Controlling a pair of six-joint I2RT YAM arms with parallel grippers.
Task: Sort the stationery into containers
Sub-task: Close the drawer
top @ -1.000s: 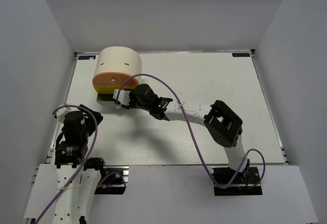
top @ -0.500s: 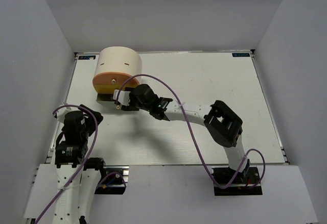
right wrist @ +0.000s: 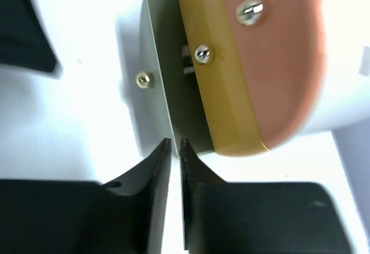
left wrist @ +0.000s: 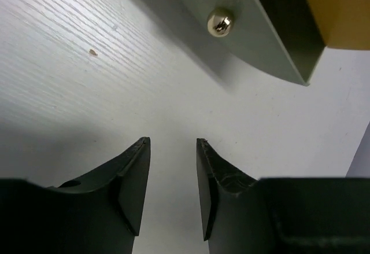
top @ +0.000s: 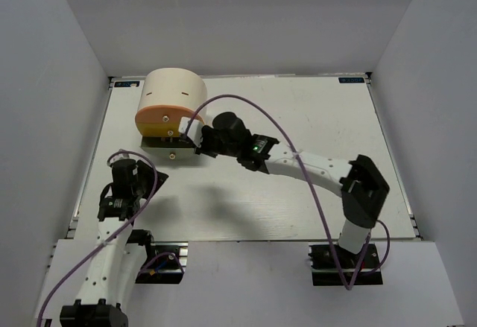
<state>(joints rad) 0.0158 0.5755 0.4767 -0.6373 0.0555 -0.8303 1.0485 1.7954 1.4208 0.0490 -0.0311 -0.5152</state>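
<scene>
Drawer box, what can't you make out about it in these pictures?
- Top view: the right end effector hides part of the front of the box.
- Right wrist view: inside the grey drawer, only a blurred dark sliver shows.
- Left wrist view: the box is cut off by the top edge.

white arms [top: 313, 167] with black joints, purple cables [top: 223, 97], black tapered fingers [left wrist: 130, 176]

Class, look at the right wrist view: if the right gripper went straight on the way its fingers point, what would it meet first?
The grey-green drawer, pulled out below the yellow drawer. The right gripper aims at its near end, apparently very close, though depth is unclear.
</scene>
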